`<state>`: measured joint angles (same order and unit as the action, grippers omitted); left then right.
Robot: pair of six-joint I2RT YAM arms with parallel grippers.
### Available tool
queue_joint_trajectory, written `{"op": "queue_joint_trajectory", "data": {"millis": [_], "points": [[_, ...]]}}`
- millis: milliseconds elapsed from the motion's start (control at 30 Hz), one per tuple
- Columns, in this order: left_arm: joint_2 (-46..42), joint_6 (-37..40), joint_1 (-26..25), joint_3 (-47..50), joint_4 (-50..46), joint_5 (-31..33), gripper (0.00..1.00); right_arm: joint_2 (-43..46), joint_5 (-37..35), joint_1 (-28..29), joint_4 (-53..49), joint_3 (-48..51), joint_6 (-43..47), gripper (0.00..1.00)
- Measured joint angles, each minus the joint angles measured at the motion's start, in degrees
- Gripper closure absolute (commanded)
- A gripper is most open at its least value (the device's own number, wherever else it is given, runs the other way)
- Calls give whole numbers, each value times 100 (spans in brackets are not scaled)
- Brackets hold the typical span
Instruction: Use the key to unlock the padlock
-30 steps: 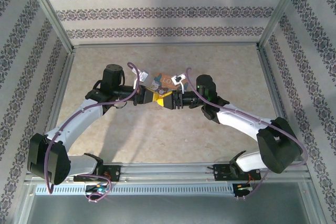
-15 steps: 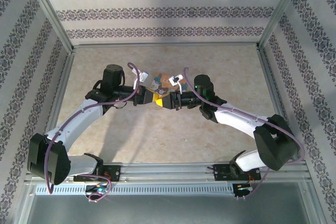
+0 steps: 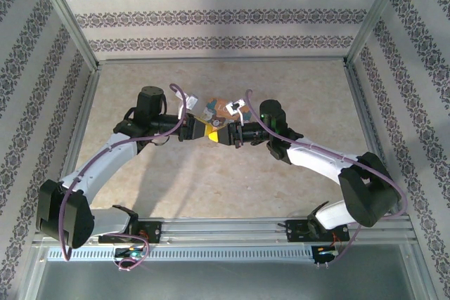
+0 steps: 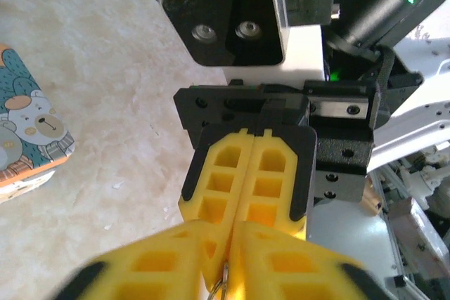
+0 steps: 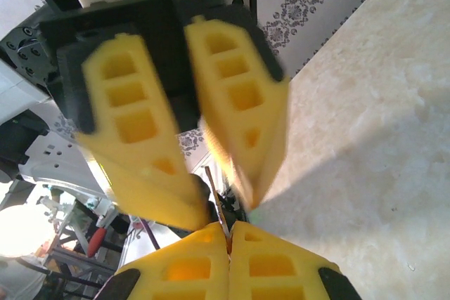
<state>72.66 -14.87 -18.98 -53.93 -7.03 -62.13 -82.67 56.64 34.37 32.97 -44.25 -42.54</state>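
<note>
Both grippers meet tip to tip above the middle of the table. My right gripper (image 5: 228,233) is shut on a thin silvery piece of the key (image 5: 218,201), which sticks out toward the left gripper. The key's teal head is hidden. My left gripper (image 4: 232,233) stands open a little, its yellow fingers (image 5: 140,124) apart on either side of that metal piece. A silvery ring (image 4: 223,282) shows in the gap. The orange-brown box (image 3: 215,107) with pale blue cartoon pictures lies flat on the table just behind the grippers, free of both; the left wrist view has it at the left edge (image 4: 28,131).
The beige table (image 3: 211,180) is boxed in by patterned walls and a metal frame (image 3: 67,15). Purple cables loop over both arms. The right arm's wrist camera housing (image 4: 225,15) looms close in front of the left gripper.
The right arm has pushed slightly leftward, its elbow moving in. The grippers stay tip to tip. One left finger is blurred, spreading away from the key.
</note>
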Motion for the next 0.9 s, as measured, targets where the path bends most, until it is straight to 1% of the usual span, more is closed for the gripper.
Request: {"op": "queue_joint_trajectory", "data": {"millis": [33,100,133,267,333,467,567,700,833,900], "points": [[-22,-26,24,0,11,37,59,2,-2,-4,-11,0,2,100],[-107,-85,70,0,17,142,49,4,-35,-17,-48,4,13,100],[-157,-98,87,0,15,214,46,15,-63,-39,-76,15,35,100],[-481,-155,195,2,17,621,27,195,-229,-133,-363,129,168,100],[-721,-142,229,37,17,966,19,330,-369,-205,-634,162,323,100],[-1338,-31,260,400,61,1823,7,553,-678,-326,-1064,214,570,100],[-1753,66,260,761,42,2538,0,680,-946,-496,-1246,361,654,100],[-2229,234,260,1272,-7,3377,1,695,-1340,-732,-1469,494,675,100],[-2559,264,260,1744,-37,3842,0,682,-1644,-920,-1565,546,675,100],[-2588,214,260,1884,-33,3939,1,619,-1749,-997,-1558,546,675,100]]}}
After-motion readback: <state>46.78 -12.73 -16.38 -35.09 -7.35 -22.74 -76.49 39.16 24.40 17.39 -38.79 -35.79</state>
